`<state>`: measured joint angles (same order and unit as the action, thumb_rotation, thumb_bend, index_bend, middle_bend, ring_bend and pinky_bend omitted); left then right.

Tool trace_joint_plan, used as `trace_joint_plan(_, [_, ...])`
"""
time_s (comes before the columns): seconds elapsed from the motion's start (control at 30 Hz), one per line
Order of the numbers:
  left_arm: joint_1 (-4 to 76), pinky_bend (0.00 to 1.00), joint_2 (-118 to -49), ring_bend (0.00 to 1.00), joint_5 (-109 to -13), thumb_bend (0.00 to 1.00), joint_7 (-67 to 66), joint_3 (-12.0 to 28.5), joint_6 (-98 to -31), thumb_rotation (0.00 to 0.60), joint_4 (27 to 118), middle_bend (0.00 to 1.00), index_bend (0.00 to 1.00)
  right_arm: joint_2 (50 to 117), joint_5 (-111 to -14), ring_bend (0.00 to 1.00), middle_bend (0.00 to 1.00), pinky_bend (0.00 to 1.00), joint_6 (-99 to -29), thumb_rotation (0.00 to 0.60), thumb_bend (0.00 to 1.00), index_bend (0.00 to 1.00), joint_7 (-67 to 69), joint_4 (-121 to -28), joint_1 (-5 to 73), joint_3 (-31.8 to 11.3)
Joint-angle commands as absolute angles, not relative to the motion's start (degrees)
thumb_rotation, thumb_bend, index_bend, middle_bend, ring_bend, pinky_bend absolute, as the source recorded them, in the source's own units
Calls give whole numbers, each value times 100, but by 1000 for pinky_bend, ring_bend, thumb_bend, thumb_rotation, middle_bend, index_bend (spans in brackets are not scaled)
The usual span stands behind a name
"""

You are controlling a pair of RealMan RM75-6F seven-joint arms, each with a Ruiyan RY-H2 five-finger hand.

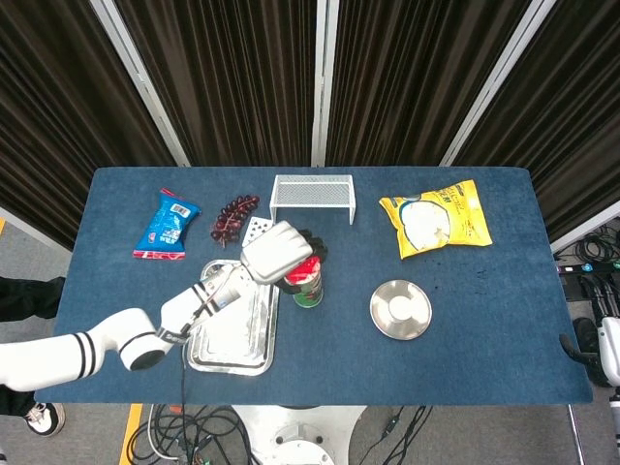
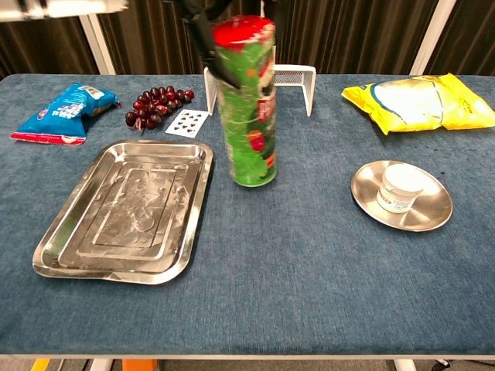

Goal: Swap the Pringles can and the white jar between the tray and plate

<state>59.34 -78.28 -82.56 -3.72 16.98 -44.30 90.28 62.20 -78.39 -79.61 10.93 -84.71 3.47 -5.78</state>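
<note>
a robot test lab: a blue cloth-covered table [image 1: 320,320] before dark pleated curtains [image 1: 232,77], with loose black cables [image 1: 184,421] on the grey floor.

In my left hand [image 1: 278,251], the Pringles can [image 2: 247,104] stands at frame centre, between the tray [image 2: 73,239] lower left and the plate [image 2: 433,215] right, which holds the white jar [image 2: 402,188].

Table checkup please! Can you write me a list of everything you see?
Surface: blue table.
Job's things: Pringles can upright between tray and plate; tray bare; white jar on plate.
Clutter: grapes, playing card, blue packet, yellow bag, wire rack.
Robot hands: left robot hand grips the can's top; right barely visible at edge.
Cables: on floor below table.
Surroundings: dark curtains.
</note>
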Motion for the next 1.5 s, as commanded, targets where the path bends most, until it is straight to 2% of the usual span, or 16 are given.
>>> trace_joint_plan(0.03, [6032,765,-7979,445,-8298,24,-366,1645,-4458,600,8870,509,559,6229,-7833,0,0,0,-7953,600,212,0,1124,-8446,344,-581])
trace_joint_plan(0.33, [6061,751,-8207,439,-8353,23,-400,1457,-4690,600,8577,493,539,6275,-7822,0,0,0,-7892,600,212,0,1201,-8352,346,-573])
trace_joint_plan(0.5, [6087,745,-8247,429,-8361,23,-296,1435,-4771,600,8517,463,449,6280,-7830,0,0,0,-7898,600,212,0,1204,-8353,343,-576])
trace_joint_plan(0.73, [6072,685,-8297,337,-8492,20,-113,1347,-4978,600,8401,348,321,6312,-7814,0,0,0,-7809,600,213,0,1201,-8322,364,-559])
trace_joint_plan(1.1, [6098,627,-8296,253,-8568,16,-107,1278,-5114,600,8381,299,282,6316,-7802,0,0,0,-7811,600,213,0,1255,-8274,350,-570])
trace_joint_plan(1.27, [6067,551,-8217,190,-8572,13,-197,1281,-5229,600,8449,252,249,6305,-7815,0,0,0,-7834,600,213,0,1272,-8277,346,-581])
trace_joint_plan(1.5, [5963,531,-8058,184,-8573,12,-277,1296,-5451,600,8628,238,245,6288,-7859,0,0,0,-7840,600,214,0,1237,-8324,356,-573])
